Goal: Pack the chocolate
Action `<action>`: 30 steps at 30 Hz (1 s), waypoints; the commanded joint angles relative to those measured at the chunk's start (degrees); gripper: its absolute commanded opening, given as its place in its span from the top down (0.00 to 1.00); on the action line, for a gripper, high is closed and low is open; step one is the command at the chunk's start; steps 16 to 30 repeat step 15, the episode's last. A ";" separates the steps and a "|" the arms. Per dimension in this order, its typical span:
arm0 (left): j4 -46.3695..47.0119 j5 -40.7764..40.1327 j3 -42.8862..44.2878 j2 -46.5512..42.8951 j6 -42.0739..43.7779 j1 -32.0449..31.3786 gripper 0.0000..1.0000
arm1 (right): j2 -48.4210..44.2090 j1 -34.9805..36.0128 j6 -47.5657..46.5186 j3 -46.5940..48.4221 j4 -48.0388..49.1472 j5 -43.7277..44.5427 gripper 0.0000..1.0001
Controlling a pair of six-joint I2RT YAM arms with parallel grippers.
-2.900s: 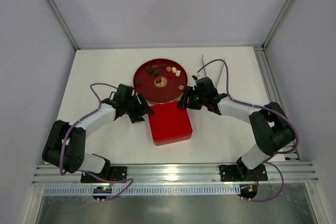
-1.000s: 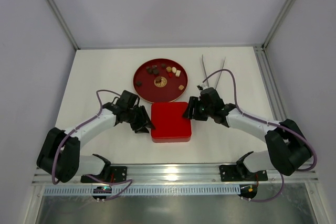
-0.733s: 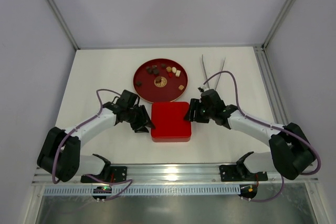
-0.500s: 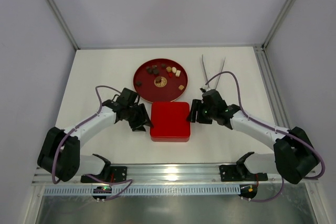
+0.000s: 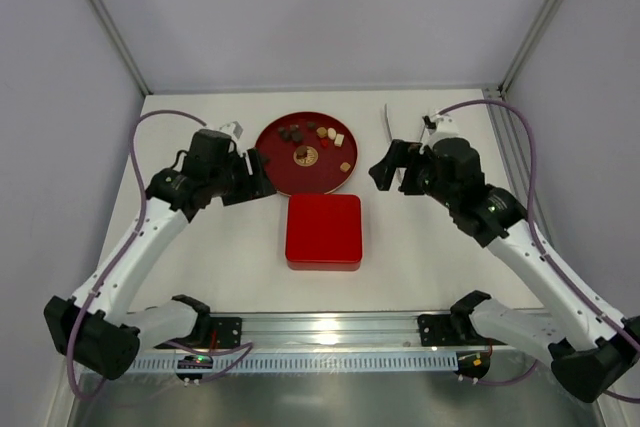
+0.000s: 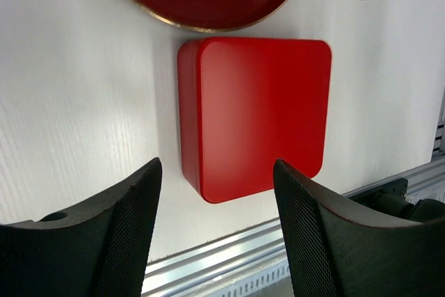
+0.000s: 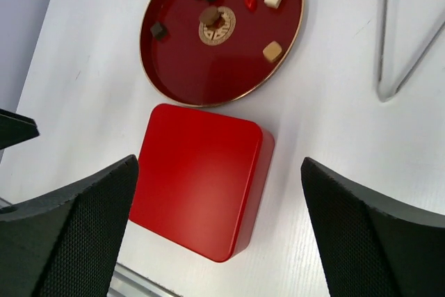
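Note:
Several small chocolate pieces [image 5: 312, 137], dark brown, mid-brown and cream, lie on a round red tray [image 5: 275, 169]; they also show in the right wrist view [image 7: 208, 15] on the tray [image 7: 188, 67]. A closed square red box [image 5: 323, 230] sits just in front of the tray, seen in the left wrist view [image 6: 257, 113] and the right wrist view [image 7: 195, 175]. My left gripper [image 5: 255, 177] is open and empty, raised left of the tray. My right gripper [image 5: 385, 169] is open and empty, raised right of the tray.
Metal tongs [image 5: 392, 125] lie at the back right beside the tray, also in the right wrist view [image 7: 396, 46]. An aluminium rail [image 5: 330, 332] runs along the near table edge. Grey walls enclose the table on three sides.
Both grippers have let go of the red box's sides, lifted up and pulled back and apart. The box stays closed in front of the tray.

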 commanded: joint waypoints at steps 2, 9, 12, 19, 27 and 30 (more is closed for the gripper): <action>-4.22 -3.37 3.60 -4.27 5.22 0.22 0.34 | -4.93 -0.26 -2.59 3.88 -5.31 6.90 0.00; -4.58 -3.73 2.64 -9.28 4.70 0.22 0.32 | -11.96 -0.26 -3.29 1.69 -8.84 10.59 0.00; -4.58 -3.29 2.64 -9.63 4.79 0.22 0.32 | -13.90 -0.26 -3.29 0.28 -8.84 10.42 0.00; -4.58 -2.59 2.90 -9.46 4.79 0.31 0.32 | -14.87 -0.26 -3.20 -0.16 -9.02 11.82 0.00; -4.58 -2.59 2.90 -9.46 4.79 0.31 0.32 | -14.87 -0.26 -3.20 -0.16 -9.02 11.82 0.00; -4.58 -2.59 2.90 -9.46 4.79 0.31 0.32 | -14.87 -0.26 -3.20 -0.16 -9.02 11.82 0.00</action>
